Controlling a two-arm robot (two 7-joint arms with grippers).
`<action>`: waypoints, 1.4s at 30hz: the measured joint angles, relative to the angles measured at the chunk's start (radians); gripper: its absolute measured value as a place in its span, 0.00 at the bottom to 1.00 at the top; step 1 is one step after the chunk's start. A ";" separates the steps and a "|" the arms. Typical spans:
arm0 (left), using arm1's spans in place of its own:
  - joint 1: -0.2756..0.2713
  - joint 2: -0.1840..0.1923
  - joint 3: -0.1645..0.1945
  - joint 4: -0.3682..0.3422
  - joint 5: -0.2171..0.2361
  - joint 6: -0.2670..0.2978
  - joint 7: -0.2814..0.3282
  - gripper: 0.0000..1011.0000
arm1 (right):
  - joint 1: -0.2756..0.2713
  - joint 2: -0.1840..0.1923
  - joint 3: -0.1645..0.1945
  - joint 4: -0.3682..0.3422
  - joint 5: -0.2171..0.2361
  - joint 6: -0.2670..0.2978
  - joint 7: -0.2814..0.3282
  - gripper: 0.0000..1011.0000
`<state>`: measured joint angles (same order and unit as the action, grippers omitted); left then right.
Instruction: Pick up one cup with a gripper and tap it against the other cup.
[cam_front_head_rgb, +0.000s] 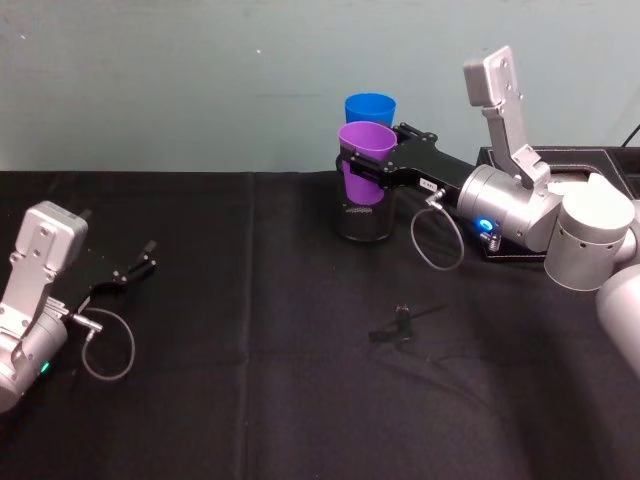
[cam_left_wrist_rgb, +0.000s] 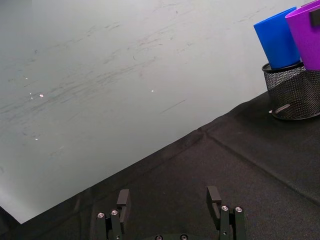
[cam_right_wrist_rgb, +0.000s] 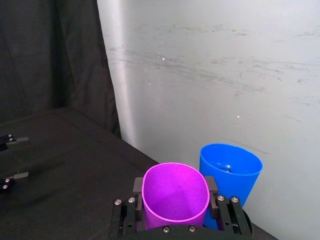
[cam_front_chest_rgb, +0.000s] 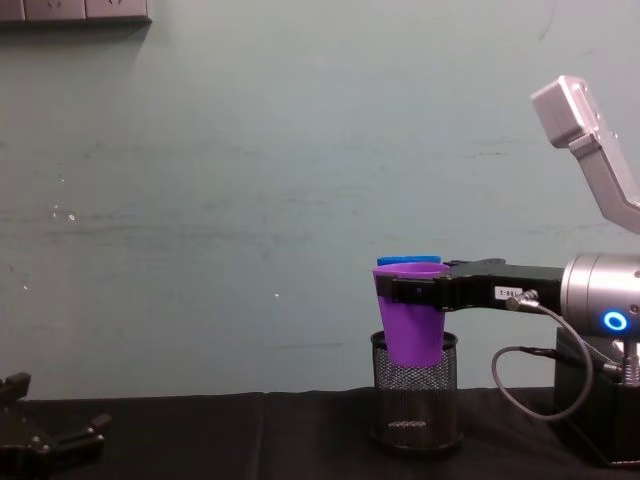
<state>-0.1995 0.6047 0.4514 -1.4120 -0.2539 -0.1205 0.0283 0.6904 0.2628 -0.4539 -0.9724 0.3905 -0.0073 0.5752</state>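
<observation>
Right pincer (cam_front_head_rgb: 362, 165) (cam_right_wrist_rgb: 174, 192): reaches in from the right of the head view to upper centre, its two fingers closed against opposite sides of the purple cup (cam_front_head_rgb: 372, 140) just under the rim.
Purple cup: upright and raised, at upper centre of the head view; in the chest view (cam_front_chest_rgb: 412, 335) its base overlaps the mouth of the black mesh holder (cam_front_chest_rgb: 415, 395), and whether it dips inside cannot be told.
Blue cup (cam_front_head_rgb: 370, 106) (cam_right_wrist_rgb: 230, 167): upright, just behind the purple cup toward the wall; contact between the two cannot be made out.
Left pincer (cam_front_head_rgb: 138, 262) (cam_left_wrist_rgb: 168, 196): low at the left of the head view over the black counter (cam_front_head_rgb: 250, 400), fingers spread wide, gripping nothing.
</observation>
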 joint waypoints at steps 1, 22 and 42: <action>0.000 0.000 0.000 0.000 0.000 0.000 0.000 0.99 | 0.000 0.000 0.000 0.000 0.000 0.000 0.000 0.72; 0.000 0.000 0.000 0.000 0.000 0.000 0.000 0.99 | -0.005 0.002 0.001 -0.005 0.003 0.000 0.002 0.72; 0.000 0.000 0.000 0.000 0.000 0.000 0.000 0.99 | -0.005 0.002 0.000 -0.006 0.003 0.001 0.002 0.72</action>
<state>-0.1995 0.6047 0.4514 -1.4120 -0.2539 -0.1205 0.0283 0.6855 0.2650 -0.4535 -0.9783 0.3935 -0.0063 0.5767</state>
